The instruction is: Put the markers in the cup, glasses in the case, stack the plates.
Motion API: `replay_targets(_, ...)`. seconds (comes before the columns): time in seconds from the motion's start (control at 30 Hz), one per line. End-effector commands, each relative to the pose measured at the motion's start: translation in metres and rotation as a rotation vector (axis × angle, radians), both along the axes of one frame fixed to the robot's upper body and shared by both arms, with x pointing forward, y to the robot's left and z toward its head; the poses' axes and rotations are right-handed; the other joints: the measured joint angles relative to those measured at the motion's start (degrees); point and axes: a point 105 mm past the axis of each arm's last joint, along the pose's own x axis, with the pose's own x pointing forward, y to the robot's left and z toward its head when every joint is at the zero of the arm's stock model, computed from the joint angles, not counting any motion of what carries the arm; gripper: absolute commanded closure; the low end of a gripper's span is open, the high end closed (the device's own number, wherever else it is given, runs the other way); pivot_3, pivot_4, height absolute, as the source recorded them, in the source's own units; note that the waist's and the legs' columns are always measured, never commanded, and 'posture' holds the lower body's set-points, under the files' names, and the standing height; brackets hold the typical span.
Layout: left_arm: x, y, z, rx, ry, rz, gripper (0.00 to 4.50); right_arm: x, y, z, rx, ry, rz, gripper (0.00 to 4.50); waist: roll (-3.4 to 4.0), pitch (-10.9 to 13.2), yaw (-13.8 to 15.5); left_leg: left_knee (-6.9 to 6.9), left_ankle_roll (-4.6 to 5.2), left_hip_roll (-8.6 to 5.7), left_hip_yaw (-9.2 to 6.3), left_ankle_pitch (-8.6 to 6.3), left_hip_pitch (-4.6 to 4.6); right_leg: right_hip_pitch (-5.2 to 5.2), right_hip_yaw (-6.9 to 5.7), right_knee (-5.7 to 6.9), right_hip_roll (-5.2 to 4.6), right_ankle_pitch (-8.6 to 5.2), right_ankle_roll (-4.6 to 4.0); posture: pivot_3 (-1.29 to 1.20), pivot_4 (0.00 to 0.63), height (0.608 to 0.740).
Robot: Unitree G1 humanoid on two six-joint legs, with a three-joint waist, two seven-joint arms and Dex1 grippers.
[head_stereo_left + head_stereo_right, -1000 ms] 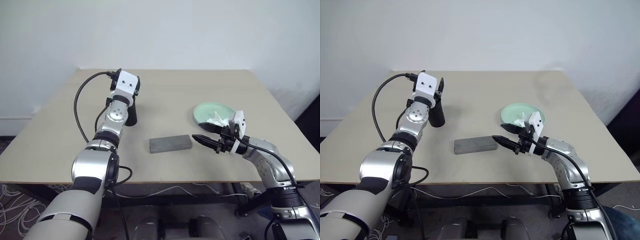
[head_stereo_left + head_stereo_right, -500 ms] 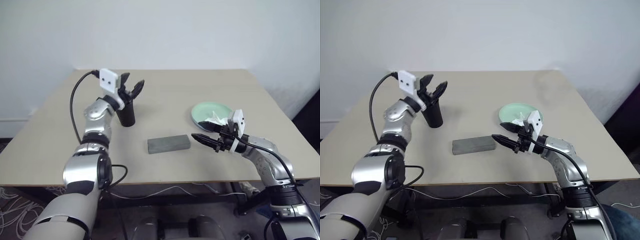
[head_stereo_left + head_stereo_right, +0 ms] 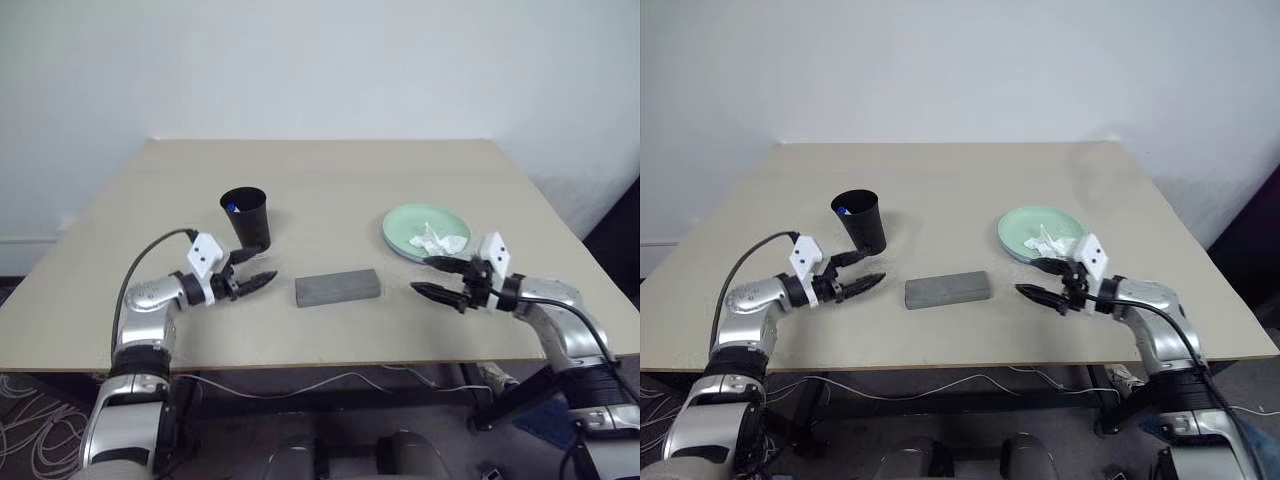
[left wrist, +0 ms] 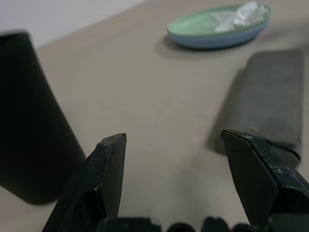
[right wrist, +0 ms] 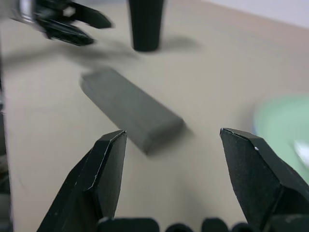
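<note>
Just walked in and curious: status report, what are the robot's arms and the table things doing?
Left gripper and right gripper open, empty. Case shut between them, cup upright, plates stacked under a tissue. Nothing in the way.

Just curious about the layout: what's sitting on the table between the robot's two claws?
The closed grey case lies between the left gripper and the right gripper, touching neither; the head views show it.
</note>
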Motion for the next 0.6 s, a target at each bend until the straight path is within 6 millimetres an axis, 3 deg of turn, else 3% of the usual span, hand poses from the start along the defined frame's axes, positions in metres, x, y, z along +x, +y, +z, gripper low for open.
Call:
replay_targets(0.03, -0.001, -0.006, 0.009, 0.029, -0.045, -0.03, 1.21, 0.002, -0.025, 0.013, -0.023, -0.054, -0.04, 1.14, 0.01, 0.01, 0.0, -0.02, 0.0, 0.0, 0.0, 0.0, 0.0, -0.02, 0.0, 0.0, 0.0, 0.0, 0.0, 0.0, 0.0, 0.74)
replay_targets(0.13, -0.005, -0.008, 0.004, 0.044, -0.035, -0.038, 1.21, 0.002, -0.044, 0.012, -0.043, -0.043, -0.077, 1.14, 0.02, 0.01, 0.02, -0.07, 0.0, 0.01, 0.0, 0.0, 0.01, -0.02, 0.0, 0.0, 0.01, 0.0, -0.01, 0.0, 0.0, 0.74)
replay_targets(0.33, -0.01, -0.001, 0.0, 0.091, -0.015, -0.04, 1.21, 0.004, -0.053, 0.009, -0.056, -0.041, -0.1, 1.14, 0.03, 0.01, -0.05, -0.06, 0.0, 0.02, 0.01, 0.0, 0.02, -0.03, 0.01, 0.0, 0.02, 0.0, -0.01, 0.0, 0.0, 0.74)
replay_targets(0.6, -0.018, 0.003, -0.006, 0.098, 0.008, -0.02, 1.21, 0.004, -0.043, 0.001, -0.049, -0.025, -0.081, 1.14, 0.06, 0.01, -0.01, -0.07, 0.0, 0.02, 0.04, 0.0, 0.02, -0.07, 0.04, -0.01, 0.0, -0.01, -0.01, 0.0, 0.0, 0.74)
